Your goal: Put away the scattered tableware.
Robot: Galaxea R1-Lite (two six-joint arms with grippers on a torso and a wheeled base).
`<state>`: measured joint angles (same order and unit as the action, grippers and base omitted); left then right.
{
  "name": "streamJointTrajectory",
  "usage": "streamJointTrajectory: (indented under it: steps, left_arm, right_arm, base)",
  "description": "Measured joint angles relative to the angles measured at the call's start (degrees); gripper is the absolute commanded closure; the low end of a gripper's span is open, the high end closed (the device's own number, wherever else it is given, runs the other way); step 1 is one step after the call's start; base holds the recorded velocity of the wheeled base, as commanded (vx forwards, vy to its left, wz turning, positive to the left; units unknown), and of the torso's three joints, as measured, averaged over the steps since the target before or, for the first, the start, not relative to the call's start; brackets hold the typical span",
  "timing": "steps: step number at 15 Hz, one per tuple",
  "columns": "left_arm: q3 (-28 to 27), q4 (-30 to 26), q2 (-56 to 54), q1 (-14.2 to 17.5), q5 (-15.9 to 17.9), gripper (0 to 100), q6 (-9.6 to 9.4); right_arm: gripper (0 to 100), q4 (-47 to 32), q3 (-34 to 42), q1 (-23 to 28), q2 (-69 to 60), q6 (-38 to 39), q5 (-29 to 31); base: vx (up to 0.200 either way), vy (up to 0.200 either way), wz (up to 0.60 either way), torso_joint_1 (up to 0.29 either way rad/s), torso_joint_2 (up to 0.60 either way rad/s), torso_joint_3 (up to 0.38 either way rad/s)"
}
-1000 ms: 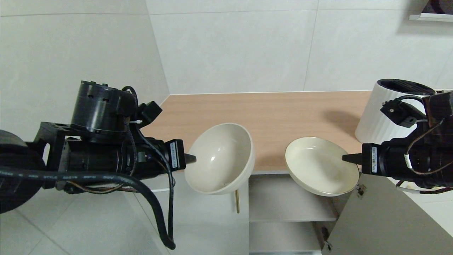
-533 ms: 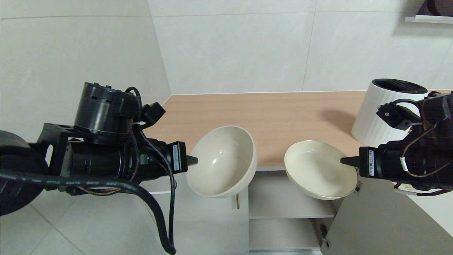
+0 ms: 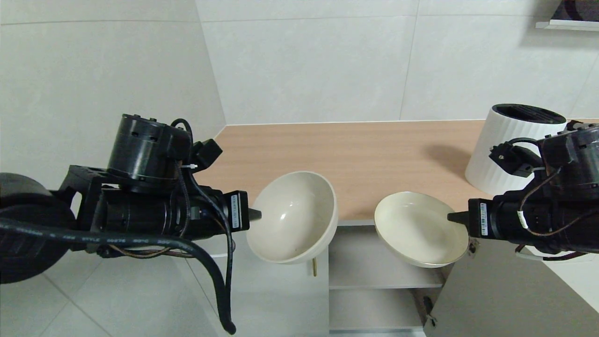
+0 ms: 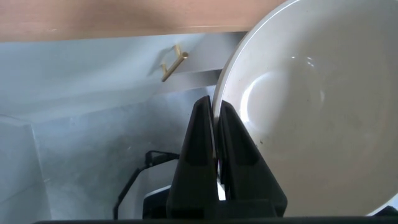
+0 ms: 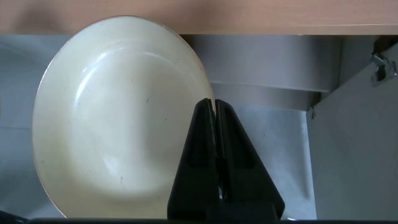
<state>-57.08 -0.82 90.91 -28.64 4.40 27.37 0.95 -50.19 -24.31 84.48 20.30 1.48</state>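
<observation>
I see wooden counter running along tiled wall. White ribbed container upright at counter's right end. Brass handle below counter's front edge.

A light wooden countertop runs along a pale tiled wall. An upright white ribbed container with a dark slatted top stands on it at the right end. Below the counter's front edge a cabinet stands open, showing pale shelves one above the other. Its door is swung out on the right, and a panel with a slim brass handle sits just left of the opening.
</observation>
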Motion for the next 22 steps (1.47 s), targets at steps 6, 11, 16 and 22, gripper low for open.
streamJointTrajectory:
  steps: [6,11,16,22]
  left_arm:
    - [0.05,0.04,0.74,0.0,-0.11,100,-0.24]
    - [0.02,0.04,0.83,-0.09,-0.11,100,-0.24]
    - [0.02,0.02,0.93,-0.09,-0.09,100,-0.24]
    - [0.02,-0.02,1.18,-0.6,-0.06,100,-0.24]
  right_arm:
    - [100,0.0,0.11,0.0,0.85,0.0,0.02]
    - [100,0.0,0.11,0.0,1.1,0.01,0.0]
    - [100,0.02,0.09,0.04,1.51,0.01,0.02]
    - [100,-0.05,0.09,0.09,2.18,0.0,0.0]
  base:
    - [0.0,0.0,0.0,-0.13,0.31,0.175]
    - [0.0,0.0,0.0,-0.192,0.48,0.287]
    - [0.0,0.0,0.0,-0.17,0.48,0.301]
    - [0.0,0.0,0.0,-0.121,0.46,0.326]
